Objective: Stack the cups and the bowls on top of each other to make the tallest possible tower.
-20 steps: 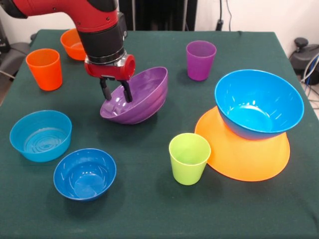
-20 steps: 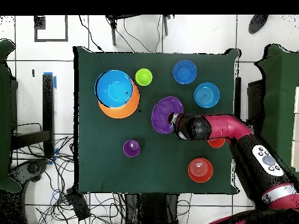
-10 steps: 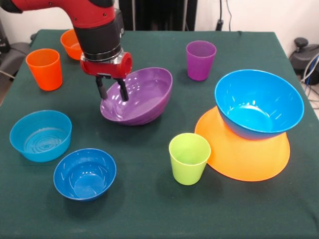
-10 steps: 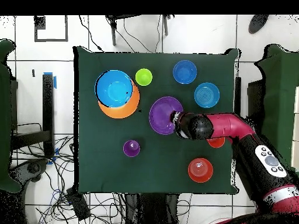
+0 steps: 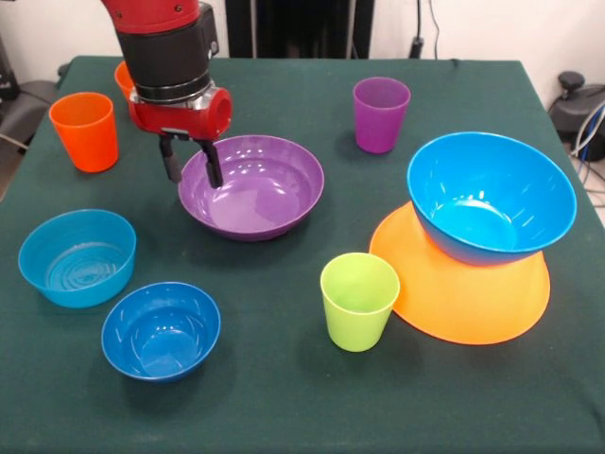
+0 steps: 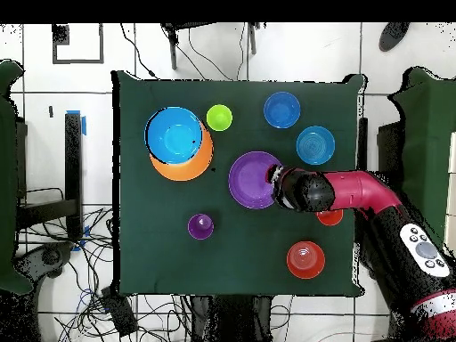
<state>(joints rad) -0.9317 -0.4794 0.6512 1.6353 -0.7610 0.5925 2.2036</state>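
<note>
Purple bowl (image 5: 251,186) sat level at the table's (image 5: 284,397) centre. The gripper (image 5: 190,163) stood at its 9 o'clock rim in the front view, fingers spread, one either side of the wall. Overhead, the arm hid those fingers, and the blue bowl (image 6: 176,137) rested on the orange-yellow bowl (image 6: 185,166).

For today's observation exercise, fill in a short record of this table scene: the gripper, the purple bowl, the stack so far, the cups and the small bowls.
gripper: open, fingers straddling the purple bowl's rim
purple bowl: upright on the table, opening up
stack so far: blue bowl sitting on the upturned orange-yellow bowl
cups: orange cup, purple cup, lime green cup, all standing apart; no yellow cup visible
small bowls: light blue bowl, dark blue bowl, orange bowl partly behind the arm
</note>
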